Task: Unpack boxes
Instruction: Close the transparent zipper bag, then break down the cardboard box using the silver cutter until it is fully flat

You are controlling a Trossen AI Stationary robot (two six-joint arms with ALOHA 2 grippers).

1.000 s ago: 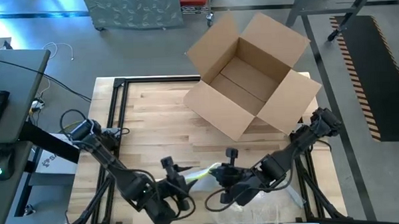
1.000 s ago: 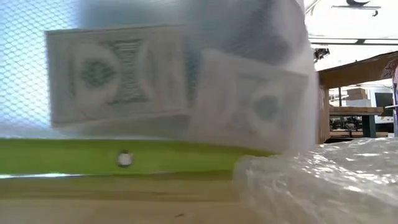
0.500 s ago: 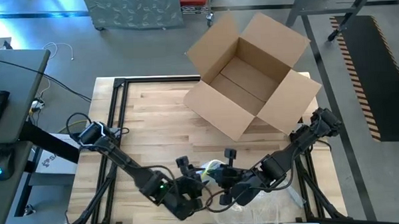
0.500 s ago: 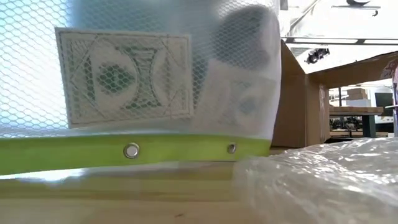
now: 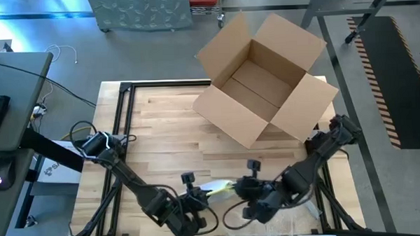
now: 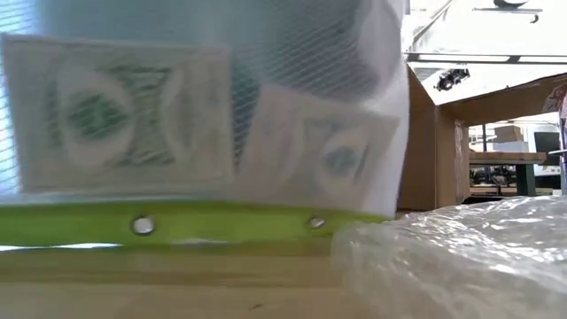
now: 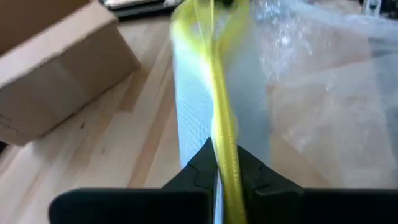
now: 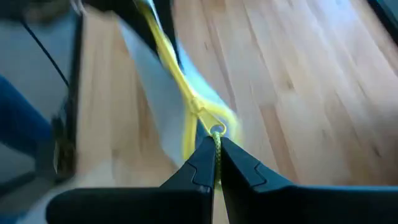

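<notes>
Both jaws are pinched shut, the left on the yellow edge of the clear sleeve [image 5: 216,187]. The left gripper [image 7: 219,163] holds it at the table's [image 5: 161,127] near edge; the right gripper [image 8: 216,152] clamps the cord of the zip pull just beside it. Crinkly film [image 6: 461,257] lies nearby. The box [image 5: 264,77] sits open at the far right corner.

Two dark jointed arms, looped black cables, black angular fingers [image 7: 199,171].
</notes>
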